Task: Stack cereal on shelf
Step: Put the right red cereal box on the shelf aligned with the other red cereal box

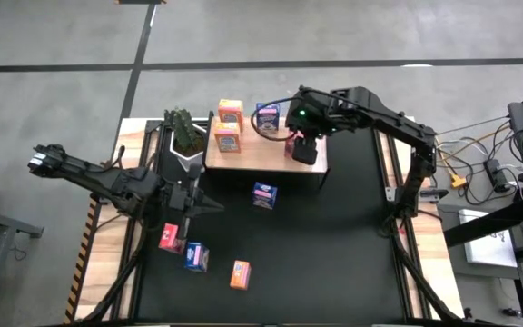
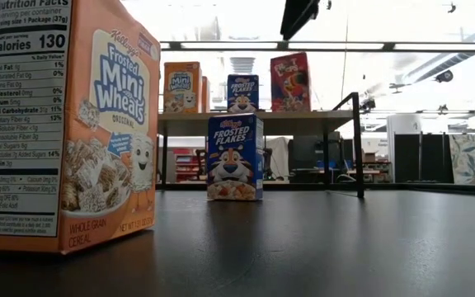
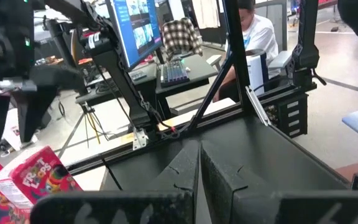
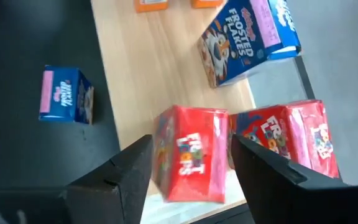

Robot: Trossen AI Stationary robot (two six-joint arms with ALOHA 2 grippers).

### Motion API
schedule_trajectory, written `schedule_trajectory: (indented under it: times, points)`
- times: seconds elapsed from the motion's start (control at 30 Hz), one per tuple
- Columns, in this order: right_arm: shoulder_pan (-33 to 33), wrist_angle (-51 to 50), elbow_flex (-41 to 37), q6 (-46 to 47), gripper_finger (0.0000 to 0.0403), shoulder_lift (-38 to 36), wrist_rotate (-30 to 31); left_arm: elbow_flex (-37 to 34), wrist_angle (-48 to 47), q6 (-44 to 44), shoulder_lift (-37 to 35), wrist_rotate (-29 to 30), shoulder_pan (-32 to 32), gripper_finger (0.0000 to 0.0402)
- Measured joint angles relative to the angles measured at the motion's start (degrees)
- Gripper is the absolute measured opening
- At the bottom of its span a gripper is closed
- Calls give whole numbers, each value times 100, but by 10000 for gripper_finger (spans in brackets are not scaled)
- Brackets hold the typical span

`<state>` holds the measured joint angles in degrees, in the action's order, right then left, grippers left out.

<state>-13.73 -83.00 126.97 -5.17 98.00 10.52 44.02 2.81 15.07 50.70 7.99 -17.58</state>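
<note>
The wooden shelf (image 1: 266, 154) carries two orange boxes (image 1: 229, 124), a blue box (image 1: 267, 116) and two red boxes (image 4: 188, 155) side by side at its right end. My right gripper (image 4: 189, 142) is open above the shelf, pointing down, one finger on either side of the nearer red box, which stands on the board. My left gripper (image 1: 214, 207) is shut and empty over the mat, left of a blue box (image 1: 263, 194). A red box (image 1: 169, 238), a blue box (image 1: 195, 257) and an orange box (image 1: 240, 273) stand on the mat near the front.
A green potted plant (image 1: 185, 132) stands at the shelf's left end. The black mat (image 1: 334, 245) is bare on the right. In the low view the orange box (image 2: 64, 124) fills the left. A person (image 3: 253, 31) sits beyond the table.
</note>
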Motion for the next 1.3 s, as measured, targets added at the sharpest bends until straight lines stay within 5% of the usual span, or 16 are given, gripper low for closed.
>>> schedule_trajectory:
  times: [0.33, 0.53, 0.87, 1.3]
  points:
    - [947, 283, -574, 59, 84, -88, 70, -210, -27, 2, 2, -2, 0, 1]
    - [1488, 777, -1788, 181, 17, -88, 1293, -296, -26, 4, 2, -2, 0, 1]
    - [1501, 1919, -3517, 667, 9, -226, 2685, -305, -50, -78, 2, -2, 0, 1]
    - [1179, 1941, -3578, 242, 9, -235, 2715, -307, -86, -66, 0, -3, -1, 1]
